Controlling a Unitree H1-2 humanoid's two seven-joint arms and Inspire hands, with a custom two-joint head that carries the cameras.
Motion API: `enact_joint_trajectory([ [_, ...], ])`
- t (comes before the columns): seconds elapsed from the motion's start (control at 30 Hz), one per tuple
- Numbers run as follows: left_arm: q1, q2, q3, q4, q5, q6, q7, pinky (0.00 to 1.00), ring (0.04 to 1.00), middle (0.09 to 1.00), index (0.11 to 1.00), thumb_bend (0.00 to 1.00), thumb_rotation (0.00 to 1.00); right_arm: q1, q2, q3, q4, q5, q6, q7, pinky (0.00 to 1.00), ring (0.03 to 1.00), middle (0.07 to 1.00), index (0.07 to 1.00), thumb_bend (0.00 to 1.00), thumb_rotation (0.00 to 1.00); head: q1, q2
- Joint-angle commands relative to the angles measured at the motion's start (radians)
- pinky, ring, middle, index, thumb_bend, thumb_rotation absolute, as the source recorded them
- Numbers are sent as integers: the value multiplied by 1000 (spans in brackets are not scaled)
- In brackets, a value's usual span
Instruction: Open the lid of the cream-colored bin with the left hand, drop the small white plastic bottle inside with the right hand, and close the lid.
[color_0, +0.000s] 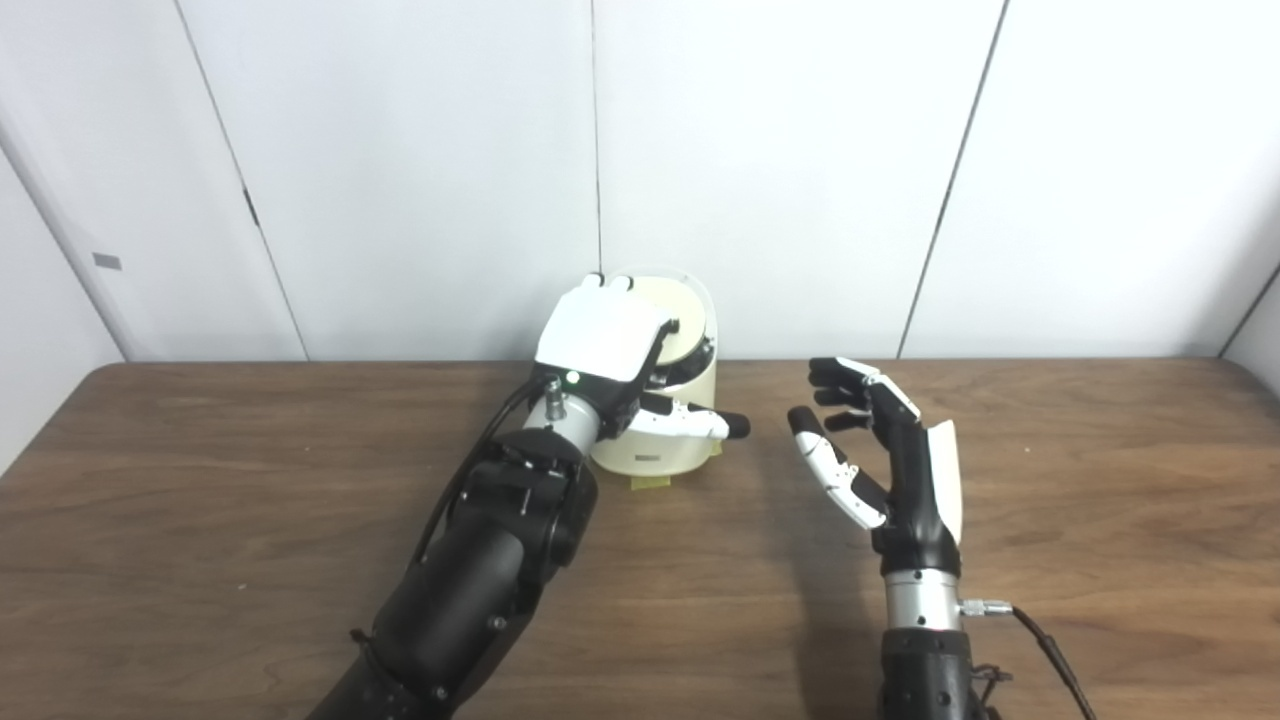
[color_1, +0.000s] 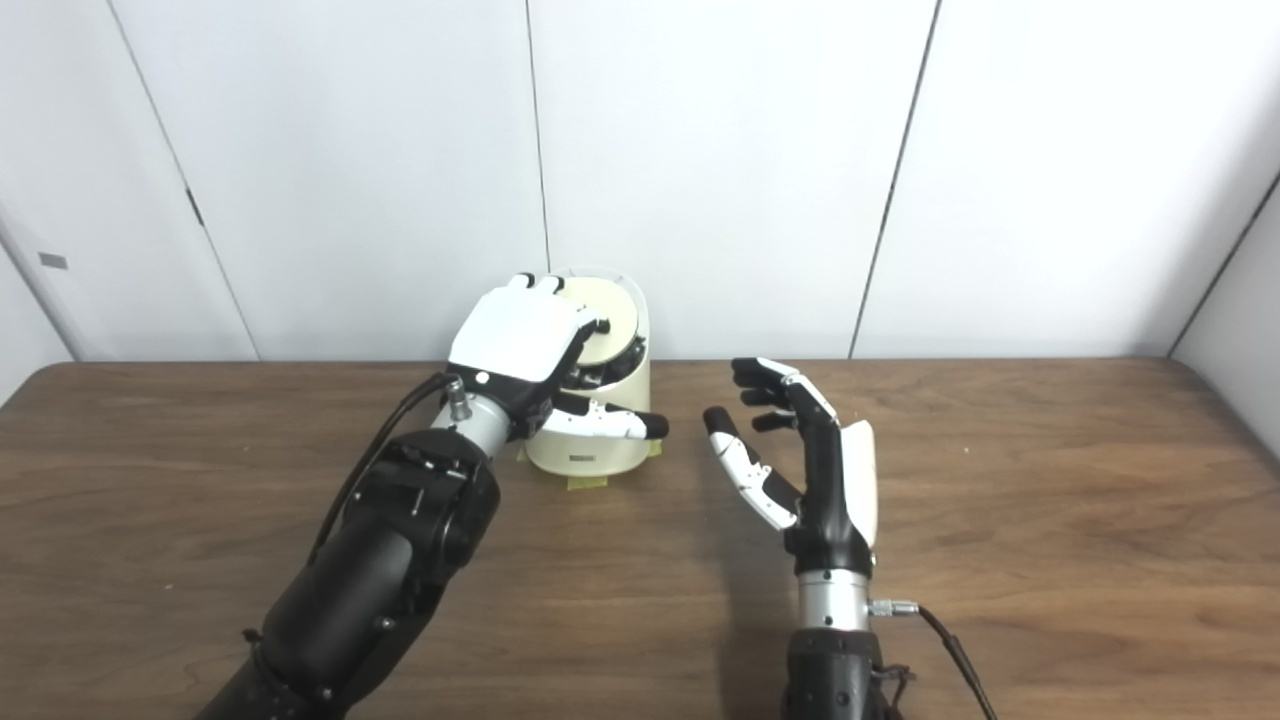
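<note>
At the far middle of the brown wooden table (color_0: 1050, 500) stands the cream-coloured round plastic bin (color_0: 660, 450), close to the white panelled wall (color_0: 800, 150). Its round lid (color_0: 690, 320) is tipped up toward the wall, so the bin stands open. The left hand (color_0: 610, 345) lies over the near left edge of the bin, palm down, fingers reaching to the raised lid and thumb pointing right across the bin's front. It is open and does not grip the lid. The right hand (color_0: 880, 450) stands upright just right of the bin, apart from it, fingers spread and loosely curled, holding nothing. The small white plastic bottle is nowhere in sight; it may already lie in the bin, whose inside is hidden. The lid looks light, stiff and hinged at the back, so it would best be handled at its free front edge. The smooth, light bin could slide, though yellow tape (color_0: 655, 483) shows at its foot.
</note>
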Motion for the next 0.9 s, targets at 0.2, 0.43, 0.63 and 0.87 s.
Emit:
enact_joint_trajectory([
  [0.2, 8, -6, 2, -20, 13, -12, -4, 1000, 984, 859, 841, 945, 1000, -45, 5, 2, -13, 5, -32, -14, 541, 654, 683, 680, 256, 542, 1, -1],
  [0.43, 17, -1, 0, -27, 25, -13, -34, 1000, 995, 865, 849, 952, 1000, -51, 5, 5, -2, 6, -44, -20, 543, 655, 684, 680, 255, 540, -1, -3],
  [0.63, 26, 8, -17, -10, 56, -25, -57, 1000, 990, 867, 848, 949, 1000, -50, 6, 5, -9, 9, -37, -16, 545, 658, 685, 682, 254, 531, -4, -4],
  [0.87, 28, 18, -13, 53, 47, -43, -54, 1000, 971, 858, 841, 988, 987, -48, 9, 3, -17, 16, -28, -11, 548, 661, 688, 683, 254, 513, -6, 0],
])
